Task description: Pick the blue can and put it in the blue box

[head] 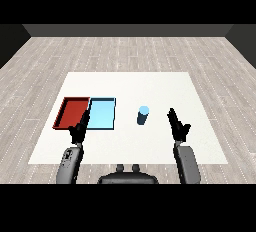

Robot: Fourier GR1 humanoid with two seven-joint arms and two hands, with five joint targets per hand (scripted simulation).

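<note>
A blue can [143,115] stands upright on the white table, a little right of the trays. The light blue tray [102,113] lies left of it, with nothing in it. My right hand [177,126] hovers to the right of the can, apart from it, fingers straight and open. My left hand [79,130] sits near the front edge of the trays, over the seam between the red and blue ones, fingers relaxed and holding nothing.
A red tray [71,112] lies directly left of the light blue tray, touching it. The white table [130,86] stretches well beyond the objects, over a grey plank floor.
</note>
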